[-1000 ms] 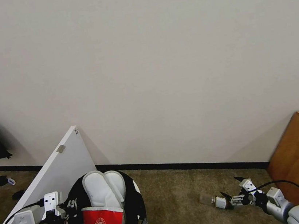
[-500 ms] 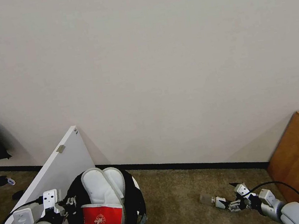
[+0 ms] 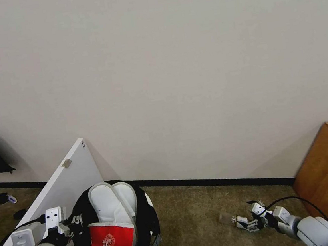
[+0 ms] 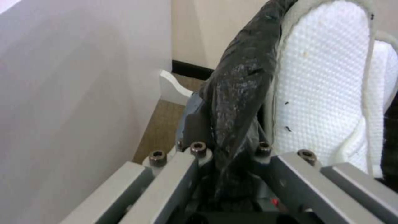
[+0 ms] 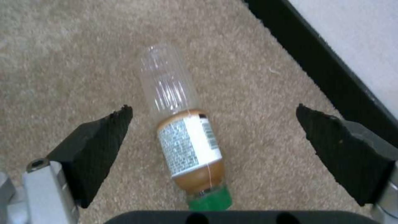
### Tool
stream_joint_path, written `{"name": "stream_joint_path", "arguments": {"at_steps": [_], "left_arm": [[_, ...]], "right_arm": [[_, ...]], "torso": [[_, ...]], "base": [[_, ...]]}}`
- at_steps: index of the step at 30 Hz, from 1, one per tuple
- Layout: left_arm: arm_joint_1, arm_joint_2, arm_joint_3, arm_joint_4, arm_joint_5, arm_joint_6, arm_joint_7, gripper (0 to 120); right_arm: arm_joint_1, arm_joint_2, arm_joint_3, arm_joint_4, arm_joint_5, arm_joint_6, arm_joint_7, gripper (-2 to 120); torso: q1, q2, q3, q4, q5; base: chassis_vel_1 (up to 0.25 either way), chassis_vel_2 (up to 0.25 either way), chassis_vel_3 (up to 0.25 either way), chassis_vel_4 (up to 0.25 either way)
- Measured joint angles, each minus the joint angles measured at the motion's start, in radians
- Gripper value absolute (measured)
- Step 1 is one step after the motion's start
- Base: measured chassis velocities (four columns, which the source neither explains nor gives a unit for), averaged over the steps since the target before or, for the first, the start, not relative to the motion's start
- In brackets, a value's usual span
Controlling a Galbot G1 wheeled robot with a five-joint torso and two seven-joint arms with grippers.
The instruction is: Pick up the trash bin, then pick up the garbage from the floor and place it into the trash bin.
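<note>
Partly, black bag [image 4: 236,93] hides left hand [image 4: 232,155].

Green-capped bottle [image 5: 186,137] lies on carpet [image 5: 62,62]; slippers [image 3: 112,204] fill the black-lined bin [image 3: 149,225].

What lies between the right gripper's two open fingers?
In the right wrist view, the green-capped bottle lies on its side on the carpet between the right gripper's open fingers, touching neither.

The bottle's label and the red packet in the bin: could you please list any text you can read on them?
Nothing can be quoted.
bottle, lying on the carpet between the open right gripper's fingers: white label with fine print, too blurred to read.
red packet in the trash bin: a white emblem, too small to read.
</note>
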Motion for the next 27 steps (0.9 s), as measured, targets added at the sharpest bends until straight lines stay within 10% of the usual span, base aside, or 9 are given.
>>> {"name": "stream_joint_path", "arguments": {"at_steps": [27], "left_arm": [[0.009, -0.005, -0.001, -0.020, 0.005, 0.000, 0.000, 4]], "right_arm": [[0.076, 0.067, -0.044, -0.161, -0.048, 0.024, -0.008, 100]], "torso": [[0.000, 0.000, 0.000, 0.0001, 0.0001]], "base": [[0.000, 0.000, 0.000, 0.000]]}}
